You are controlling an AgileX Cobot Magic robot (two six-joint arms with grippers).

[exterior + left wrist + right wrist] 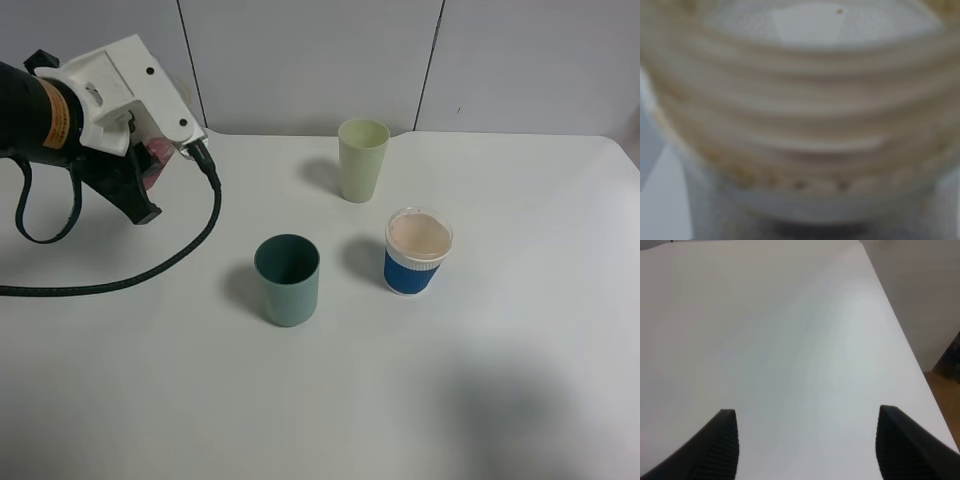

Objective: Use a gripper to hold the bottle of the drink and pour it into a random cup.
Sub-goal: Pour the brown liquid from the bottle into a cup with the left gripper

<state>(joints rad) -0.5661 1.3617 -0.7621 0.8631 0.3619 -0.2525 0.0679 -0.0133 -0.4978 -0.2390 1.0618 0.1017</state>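
Observation:
My left gripper, black with white bracket parts and an orange label, hangs over the table's far left. It is shut on the small clear bottle, of which only a bit of pink-red label shows between the fingers. In the left wrist view the bottle's ribbed neck fills the frame, blurred. I cannot make out the drink. The teal cup stands upright in the middle of the table, to the right of and nearer than the left gripper. My right gripper is open and empty over bare table, outside the exterior high view.
A taller pale green cup stands at the back middle. A blue-and-white paper cup stands right of the teal cup. A black cable loops from the left arm across the white table. The table's right edge shows in the right wrist view.

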